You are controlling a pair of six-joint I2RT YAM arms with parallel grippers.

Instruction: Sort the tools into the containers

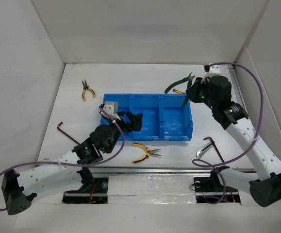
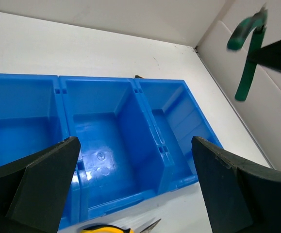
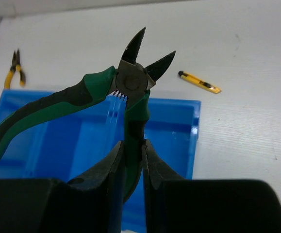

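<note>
My right gripper [image 1: 192, 93] [image 3: 133, 151] is shut on one handle of the dark green pliers [image 1: 179, 83] [image 3: 129, 83]. It holds them in the air above the right compartment of the blue tray [image 1: 130, 96] [image 3: 181, 127], jaws up and handles spread. My left gripper [image 1: 130, 120] [image 2: 134, 162] is open and empty, high over the tray's near left part [image 2: 108, 124]. One pair of yellow pliers [image 1: 145, 152] [image 2: 104, 228] lies just in front of the tray. Another pair [image 1: 85, 90] [image 3: 15, 70] lies at the far left. All three compartments look empty.
A yellow-and-black stick tool [image 1: 178, 91] [image 3: 199, 81] lies behind the tray. A dark hex key [image 1: 65, 132] lies at the left. A silver metal piece [image 1: 203, 150] and another hex key [image 1: 218, 149] lie at the right front. White walls surround the table.
</note>
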